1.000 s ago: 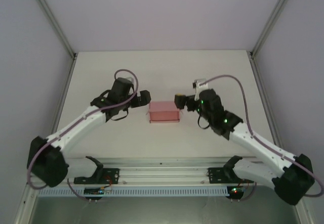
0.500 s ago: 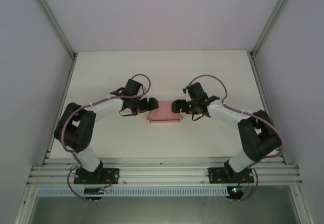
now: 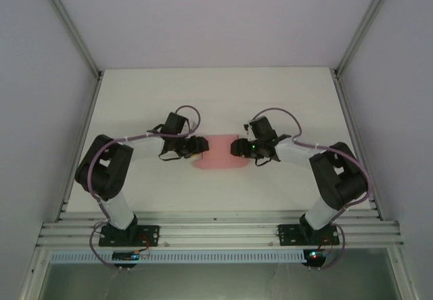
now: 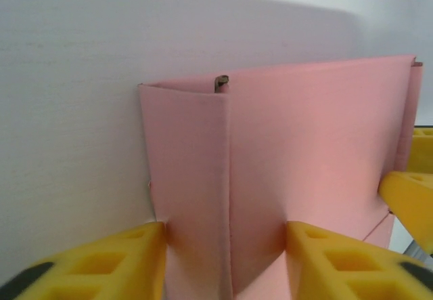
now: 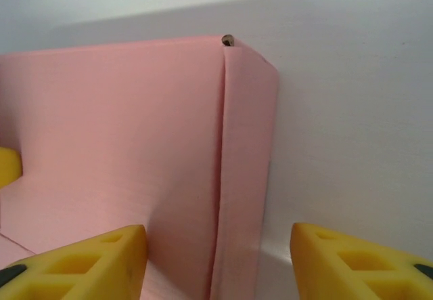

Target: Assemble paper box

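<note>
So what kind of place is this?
Probably a robot lab test cell: a bare white table, plain panel walls in metal framing, and a left arm and right arm bolted to a rail, working a pink paper box.

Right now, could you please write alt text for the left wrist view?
A salmon-pink paper box lies on a white table, its creased near end touching both yellow fingers of the left tool.

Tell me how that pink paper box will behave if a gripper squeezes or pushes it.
The paper box looks like thin creased card, so it probably dents or buckles when squeezed. Lying low and flat, it is likely light and would slide on the smooth table rather than tip.
</note>
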Available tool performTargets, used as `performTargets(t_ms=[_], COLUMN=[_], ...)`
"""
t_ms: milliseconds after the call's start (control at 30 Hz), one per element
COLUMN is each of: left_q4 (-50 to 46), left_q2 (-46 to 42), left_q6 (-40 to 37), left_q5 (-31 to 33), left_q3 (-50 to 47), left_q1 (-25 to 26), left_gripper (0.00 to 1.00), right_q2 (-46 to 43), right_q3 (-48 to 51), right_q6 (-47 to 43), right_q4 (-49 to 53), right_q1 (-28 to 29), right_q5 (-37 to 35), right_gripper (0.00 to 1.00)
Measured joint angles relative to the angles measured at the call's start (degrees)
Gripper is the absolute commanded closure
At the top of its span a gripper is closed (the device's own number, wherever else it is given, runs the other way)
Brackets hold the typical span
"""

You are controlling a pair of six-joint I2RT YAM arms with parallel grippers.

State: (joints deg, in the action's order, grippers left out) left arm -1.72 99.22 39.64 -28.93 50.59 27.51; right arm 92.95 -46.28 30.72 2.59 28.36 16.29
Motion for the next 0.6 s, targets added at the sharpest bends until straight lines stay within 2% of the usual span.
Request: performTargets(t_ms=[100,233,400,600], left_q4=[3.26,9.16,20.41,32.39], left_q2=[-0.22,-1.18,-2.12,-1.6], left_q6=[0.66,2.03,5.97,9.7], left_q5=[-1.31,-3.08,-7.63,-12.26], left_q3=[-1.7,-5.53,-12.55,-18.23], left_q1=[-0.72,-2.05,-5.7,-8.26], left_gripper=[0.67,0.71,0.75,0.78], right_q2=[-1.36,-5.27,-9.68,-9.79], right_q3=[0.11,0.15,0.15,0.02], right_q6=[0.0,0.37,1.7,2.97], right_q4=[1.57,3.34,3.43,3.65], right_q1=[-0.42,-1.66,-4.55,-5.9], right_q5=[-0.26,0.35,5.07,11.17], right_gripper=[0.16,0.0,0.0,0.01])
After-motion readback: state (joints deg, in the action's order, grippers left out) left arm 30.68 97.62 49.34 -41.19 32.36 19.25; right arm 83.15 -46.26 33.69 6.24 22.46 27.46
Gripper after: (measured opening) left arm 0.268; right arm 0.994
